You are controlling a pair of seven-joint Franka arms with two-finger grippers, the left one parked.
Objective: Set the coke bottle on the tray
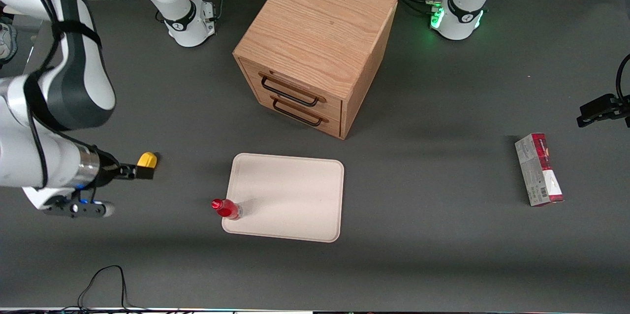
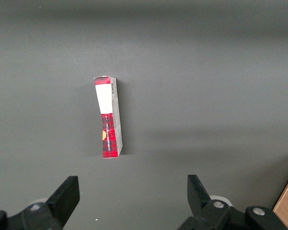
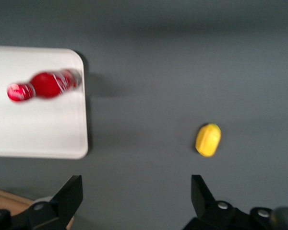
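While the coke bottle [image 1: 227, 208] stands upright on the tray [image 1: 290, 196], just inside its edge, the task looks done. Spread wide and empty, the gripper [image 3: 134, 199] hangs well apart from the tray, near a yellow object [image 1: 147, 160]

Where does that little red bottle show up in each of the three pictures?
Front view: the coke bottle stands on the tray, at the corner nearest the open pincer.
Right wrist view: the bottle is on the tray.
Left wrist view: not in it.
Shared landmark: the tray.
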